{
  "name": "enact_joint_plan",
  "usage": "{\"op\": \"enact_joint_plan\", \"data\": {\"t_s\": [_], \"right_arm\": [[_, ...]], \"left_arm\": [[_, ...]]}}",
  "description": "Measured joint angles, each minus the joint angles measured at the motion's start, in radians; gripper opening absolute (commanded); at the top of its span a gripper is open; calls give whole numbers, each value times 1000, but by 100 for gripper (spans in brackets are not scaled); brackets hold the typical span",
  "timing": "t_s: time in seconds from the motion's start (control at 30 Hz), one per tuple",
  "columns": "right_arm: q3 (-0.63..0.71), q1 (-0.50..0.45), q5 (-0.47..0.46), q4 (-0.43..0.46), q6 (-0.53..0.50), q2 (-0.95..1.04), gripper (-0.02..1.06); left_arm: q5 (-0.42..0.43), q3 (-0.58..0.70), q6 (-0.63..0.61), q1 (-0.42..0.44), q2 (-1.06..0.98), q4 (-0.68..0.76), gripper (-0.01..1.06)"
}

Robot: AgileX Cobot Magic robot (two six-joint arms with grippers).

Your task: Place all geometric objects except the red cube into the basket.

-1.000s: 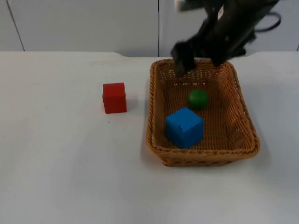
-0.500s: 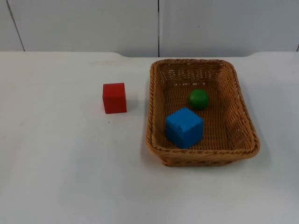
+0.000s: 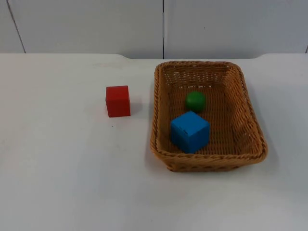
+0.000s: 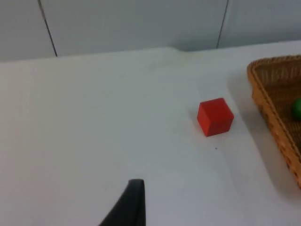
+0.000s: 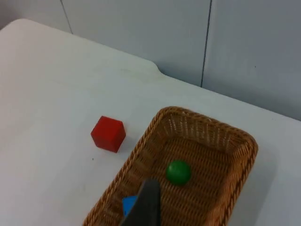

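A wicker basket (image 3: 157,110) stands right of the table's middle. Inside it lie a green ball (image 3: 195,101) and, nearer the front, a blue cube (image 3: 190,131). The red cube (image 3: 118,101) sits on the white table a short way left of the basket. My left gripper (image 4: 133,205) hangs high over the table's left side, well back from the red cube (image 4: 215,117) and the basket's rim (image 4: 273,117). My right gripper (image 5: 146,207) is raised above the basket (image 5: 141,141), with the green ball (image 5: 178,172), the blue cube (image 5: 129,204) and the red cube (image 5: 108,134) below it.
The grey partition wall (image 3: 96,24) closes off the far edge of the table. Bare white table top (image 3: 72,183) surrounds the red cube and the basket on all sides.
The right arm, a second ago over the basket's far end, has pulled up out of the top view. The green ball has rolled a little to the left inside the basket.
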Motion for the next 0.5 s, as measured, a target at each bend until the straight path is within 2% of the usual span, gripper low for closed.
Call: {"op": "enact_joint_plan", "data": {"t_s": [0.03,0.2,0.5], "right_arm": [[0,0,0,0,0,0,81],[172,0,-20,6,-15,-214,81],[364,0,-15,6,-23,-502,81]], "left_arm": [[0,0,0,0,0,0,105],[95,0,0,0,-156,3,105],[151,41,0,0,-371,7,105]]}}
